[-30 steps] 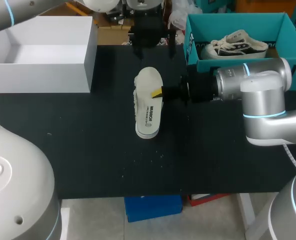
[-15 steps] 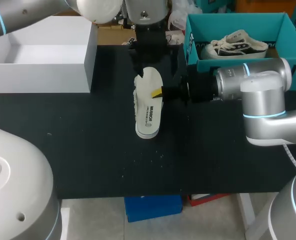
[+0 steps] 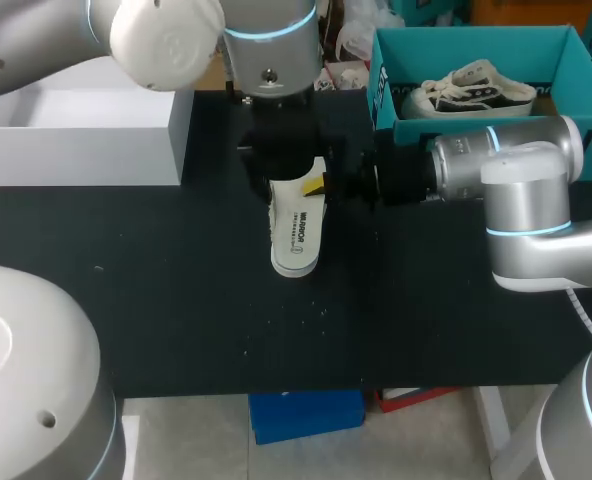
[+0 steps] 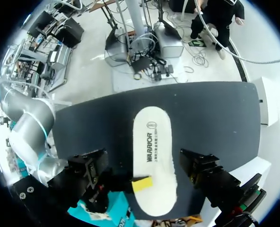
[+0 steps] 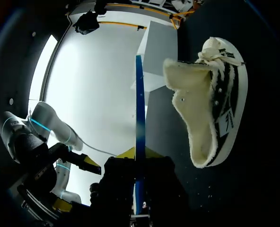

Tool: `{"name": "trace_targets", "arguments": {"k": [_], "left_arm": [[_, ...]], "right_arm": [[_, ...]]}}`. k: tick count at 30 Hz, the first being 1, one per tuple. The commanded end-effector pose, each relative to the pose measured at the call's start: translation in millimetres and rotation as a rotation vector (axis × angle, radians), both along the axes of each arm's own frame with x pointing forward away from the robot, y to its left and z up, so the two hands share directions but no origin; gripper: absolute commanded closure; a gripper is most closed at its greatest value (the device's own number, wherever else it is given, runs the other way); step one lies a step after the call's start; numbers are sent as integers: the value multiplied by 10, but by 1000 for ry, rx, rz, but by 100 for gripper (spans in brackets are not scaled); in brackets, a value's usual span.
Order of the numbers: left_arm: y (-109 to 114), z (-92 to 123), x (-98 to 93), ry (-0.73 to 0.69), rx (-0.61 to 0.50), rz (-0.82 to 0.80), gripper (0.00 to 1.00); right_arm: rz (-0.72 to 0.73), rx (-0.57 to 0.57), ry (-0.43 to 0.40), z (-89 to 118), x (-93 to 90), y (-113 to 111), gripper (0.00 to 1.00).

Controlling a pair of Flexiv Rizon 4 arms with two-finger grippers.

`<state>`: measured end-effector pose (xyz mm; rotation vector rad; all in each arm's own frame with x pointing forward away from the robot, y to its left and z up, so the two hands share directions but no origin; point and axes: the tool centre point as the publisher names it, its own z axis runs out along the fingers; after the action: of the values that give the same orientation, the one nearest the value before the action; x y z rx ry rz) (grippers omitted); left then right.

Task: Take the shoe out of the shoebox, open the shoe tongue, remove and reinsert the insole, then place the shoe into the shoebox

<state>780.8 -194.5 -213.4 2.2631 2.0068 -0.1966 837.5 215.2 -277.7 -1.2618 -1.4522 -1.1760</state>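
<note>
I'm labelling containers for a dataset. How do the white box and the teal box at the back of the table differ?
Colour: the white box is plain white, while the teal box is teal inside and out.
Contents: the teal box holds a black-and-white shoe; the white box shows only bare walls where its inside is visible.
Place: the white box stands at the far left of the table, the teal box at its far right.
Both are rectangular and open-topped.
</note>
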Motion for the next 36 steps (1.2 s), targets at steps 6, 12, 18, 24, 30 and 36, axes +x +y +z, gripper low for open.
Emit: {"name": "trace_targets", "arguments": {"k": [6,12,18,24,30,36], "left_arm": [[337,-26,-313,-8,-563,-105,0],[453,-38,-378,43,-912,-245,0],[453,-38,-378,43,-912,-245,0],[453,-38,-378,43,-912,-245,0],[551,-187,-228,62,-1140,-128,0],[671,-184,-87,7,-1260,-33,0]], "right_arm": [[0,-3,1,2,3,11,100],[0,-3,1,2,3,11,100],[0,-3,1,2,3,11,100],[0,-3,1,2,3,11,100],[0,-3,1,2,3,11,100],[0,-3,1,2,3,11,100]]}}
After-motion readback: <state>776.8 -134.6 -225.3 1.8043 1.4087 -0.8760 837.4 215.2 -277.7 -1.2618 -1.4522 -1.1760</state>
